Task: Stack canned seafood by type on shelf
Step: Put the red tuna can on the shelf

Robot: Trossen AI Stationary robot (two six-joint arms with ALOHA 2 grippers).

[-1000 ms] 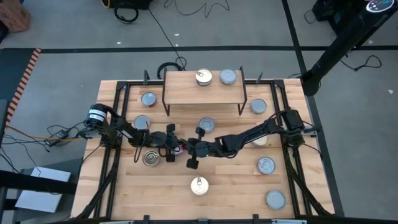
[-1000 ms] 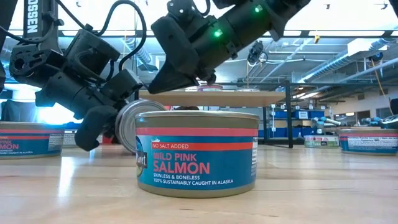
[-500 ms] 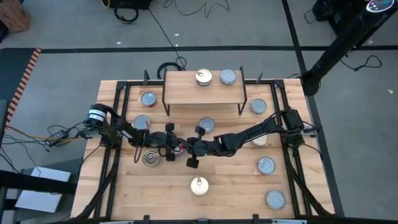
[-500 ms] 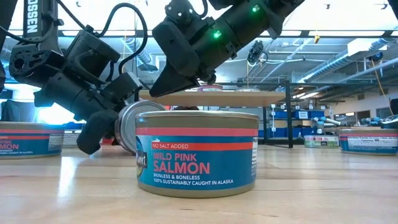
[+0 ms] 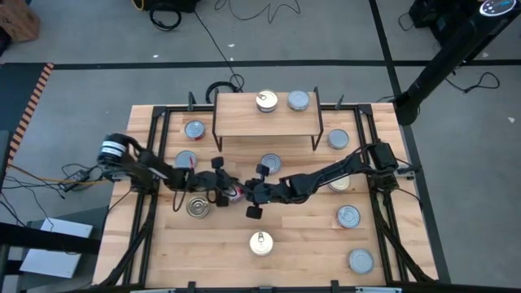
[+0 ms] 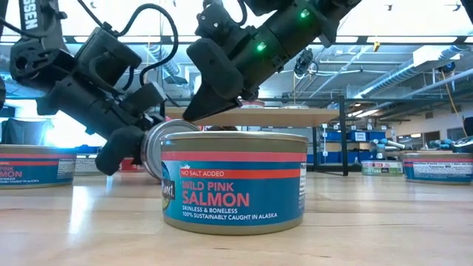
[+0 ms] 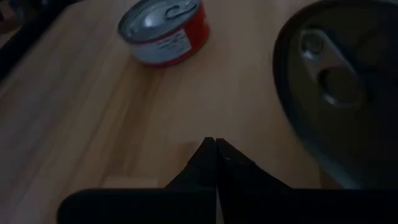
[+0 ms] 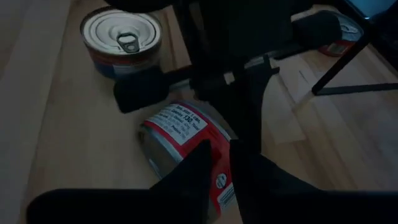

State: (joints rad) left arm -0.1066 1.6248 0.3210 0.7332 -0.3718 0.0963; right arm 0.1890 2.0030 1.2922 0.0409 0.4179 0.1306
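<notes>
Where legible, "WILD PINK SALMON" can (image 6: 233,182)

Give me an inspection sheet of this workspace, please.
Surface: wooden slatted table.
Job's things: shelf holds a gold-topped can and a silver-topped can side by side; other cans stand scattered on the table; one red can lies on its side.
Clutter: nothing seen.
Claws: left claw shut, beside the red can; right claw over it.
Cables: black cables on the floor beyond the table.
Surroundings: grey floor; black stand by the table's far right corner.
</notes>
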